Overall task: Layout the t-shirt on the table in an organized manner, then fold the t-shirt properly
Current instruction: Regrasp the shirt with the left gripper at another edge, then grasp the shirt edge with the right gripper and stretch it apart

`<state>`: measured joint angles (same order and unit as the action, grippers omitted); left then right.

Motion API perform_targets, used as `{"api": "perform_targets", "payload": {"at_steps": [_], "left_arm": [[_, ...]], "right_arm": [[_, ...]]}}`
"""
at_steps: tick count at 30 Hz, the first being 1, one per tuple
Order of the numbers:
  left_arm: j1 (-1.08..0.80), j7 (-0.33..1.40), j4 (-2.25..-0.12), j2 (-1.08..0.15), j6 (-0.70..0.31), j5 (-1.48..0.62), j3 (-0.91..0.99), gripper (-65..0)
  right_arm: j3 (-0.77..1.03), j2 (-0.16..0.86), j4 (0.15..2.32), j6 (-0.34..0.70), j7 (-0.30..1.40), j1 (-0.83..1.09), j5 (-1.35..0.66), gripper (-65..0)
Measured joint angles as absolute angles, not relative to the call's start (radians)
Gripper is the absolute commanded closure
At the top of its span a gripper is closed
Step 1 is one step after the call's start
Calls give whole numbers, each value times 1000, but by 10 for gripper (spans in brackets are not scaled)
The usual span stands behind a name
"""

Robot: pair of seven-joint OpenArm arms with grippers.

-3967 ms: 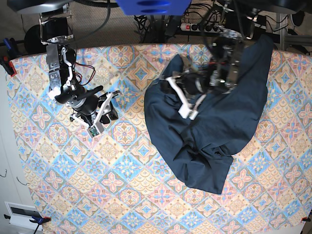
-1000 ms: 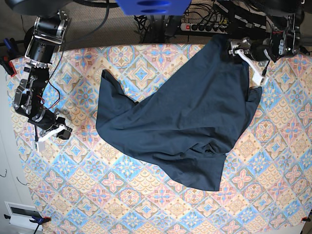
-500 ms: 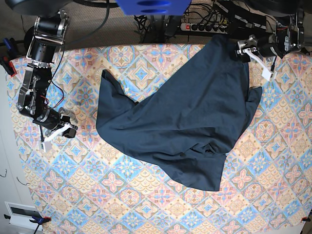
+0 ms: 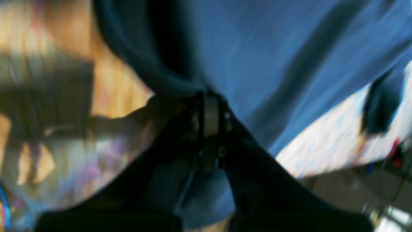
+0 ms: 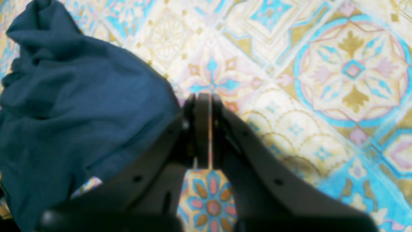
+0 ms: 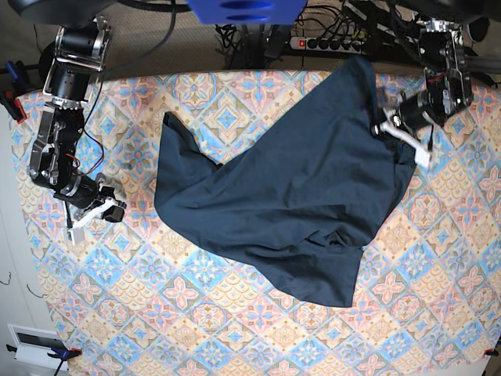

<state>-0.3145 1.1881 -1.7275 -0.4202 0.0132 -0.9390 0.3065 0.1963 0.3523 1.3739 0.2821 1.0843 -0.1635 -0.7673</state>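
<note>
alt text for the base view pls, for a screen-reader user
A dark navy t-shirt lies spread but rumpled across the table with its pastel tiled cloth. The left gripper sits shut at the shirt's right edge, and the right gripper, also shut, rests apart near the table's left side.

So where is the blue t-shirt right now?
In the base view the t-shirt lies spread and rumpled across the middle and right of the table. The left gripper is at its right edge; the right gripper sits apart on the left.
</note>
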Motion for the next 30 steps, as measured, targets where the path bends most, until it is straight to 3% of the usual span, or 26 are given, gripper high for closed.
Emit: {"api": "perform_targets", "payload": {"at_steps": [3, 13, 22, 30], "left_arm": [[-229, 1195, -1727, -412, 10, -878, 333, 0], [-24, 1198, -1576, -459, 2, -732, 477, 0], [38, 1052, -1428, -559, 6, -688, 552, 0], [56, 1048, -1421, -578, 7, -688, 547, 0]], "right_arm": [[177, 355, 1374, 277, 1087, -162, -762, -25], [-65, 355, 1550, 285, 1153, -167, -770, -183], [-256, 359, 1545, 280, 1161, -163, -765, -188], [-344, 358, 1546, 281, 1162, -119, -767, -189]]}}
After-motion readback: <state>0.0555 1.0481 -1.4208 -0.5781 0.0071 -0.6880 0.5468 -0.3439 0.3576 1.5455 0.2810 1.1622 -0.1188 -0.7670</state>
